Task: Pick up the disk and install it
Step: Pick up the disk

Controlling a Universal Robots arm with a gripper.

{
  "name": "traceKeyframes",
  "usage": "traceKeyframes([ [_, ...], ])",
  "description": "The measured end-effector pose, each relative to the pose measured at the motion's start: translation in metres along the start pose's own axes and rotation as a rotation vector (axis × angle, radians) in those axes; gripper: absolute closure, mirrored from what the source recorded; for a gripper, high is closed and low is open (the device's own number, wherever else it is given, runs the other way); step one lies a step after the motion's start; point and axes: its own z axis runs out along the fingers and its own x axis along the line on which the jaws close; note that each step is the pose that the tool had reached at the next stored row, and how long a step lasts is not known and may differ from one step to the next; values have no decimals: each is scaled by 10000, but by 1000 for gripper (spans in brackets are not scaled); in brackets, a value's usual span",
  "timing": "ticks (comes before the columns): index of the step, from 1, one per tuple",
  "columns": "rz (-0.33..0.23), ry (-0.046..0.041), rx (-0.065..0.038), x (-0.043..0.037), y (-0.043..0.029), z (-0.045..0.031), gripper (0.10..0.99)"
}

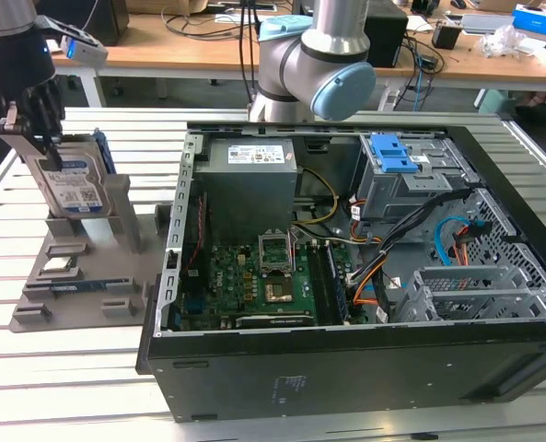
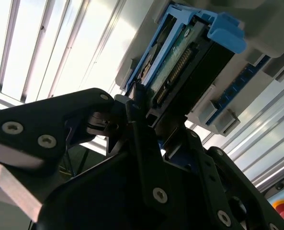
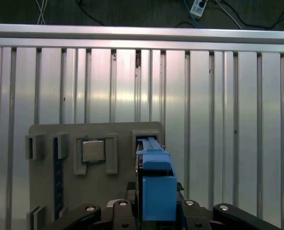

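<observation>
Nearest us in the exterior view, the black side wall of an open computer case (image 1: 346, 368) runs along the slatted aluminium table (image 1: 70, 405). Over its rim we look onto the green motherboard (image 1: 245, 285), with the power supply (image 1: 249, 180) behind it. A grey drive cage (image 1: 383, 193) with a blue latch sits in the far corner, toward the exterior view's right. To the exterior view's left, a grey parts holder (image 1: 88, 276) lies flat with one edge just beside the case wall. A processor chip (image 1: 61, 267) and a memory stick (image 1: 79, 287) rest in its recesses. At the holder's far end the disk (image 1: 70, 184) stands upright on its edge between two grey posts, label facing us, its blue carrier frame showing along the far side. The gripper (image 1: 33, 138) comes down on its top edge. In the second wrist view we see black fingers (image 2: 134, 120) pressed against the disk (image 2: 180, 62), so we judge them clenched on it. In the first wrist view the disk's blue frame (image 3: 156, 187) rises between the gripper's links. Beyond the holder (image 3: 118, 132) we see bare slats (image 3: 228, 120) running open to the table's edge rail. Farther back stand the arm (image 1: 314, 64) and wooden desks (image 1: 208, 41) strewn with cables.
</observation>
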Motion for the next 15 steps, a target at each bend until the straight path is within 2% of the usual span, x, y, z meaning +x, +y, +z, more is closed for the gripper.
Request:
traceKeyframes([
  [15, 0, 0, -2, 0, -7, -102, 722],
])
